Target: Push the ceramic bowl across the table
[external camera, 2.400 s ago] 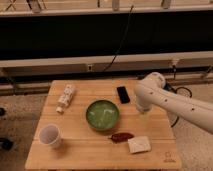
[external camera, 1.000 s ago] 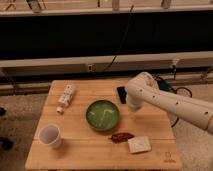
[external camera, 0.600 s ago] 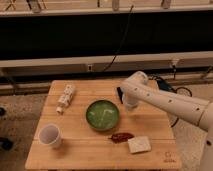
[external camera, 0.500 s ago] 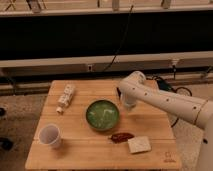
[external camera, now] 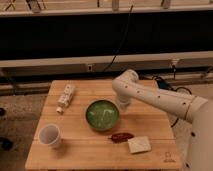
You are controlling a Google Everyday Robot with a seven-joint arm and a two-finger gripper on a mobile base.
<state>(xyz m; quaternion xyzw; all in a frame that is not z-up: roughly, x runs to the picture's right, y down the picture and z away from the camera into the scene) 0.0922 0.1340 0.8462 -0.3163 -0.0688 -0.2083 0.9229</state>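
a: so, where's the ceramic bowl (external camera: 102, 115)?
b: in the middle of the table (external camera: 85, 152), round, shallow, glossy green on striped light wood.
a: and the gripper (external camera: 123, 103)?
b: at the bowl's right rim, under the smooth white arm (external camera: 160, 97). released or clenched, i cannot tell.
a: anything else?
b: a white cup (external camera: 50, 135) near the front left corner.

On the table (external camera: 85, 150) — end effector (external camera: 123, 103) just beside the ceramic bowl (external camera: 102, 115)
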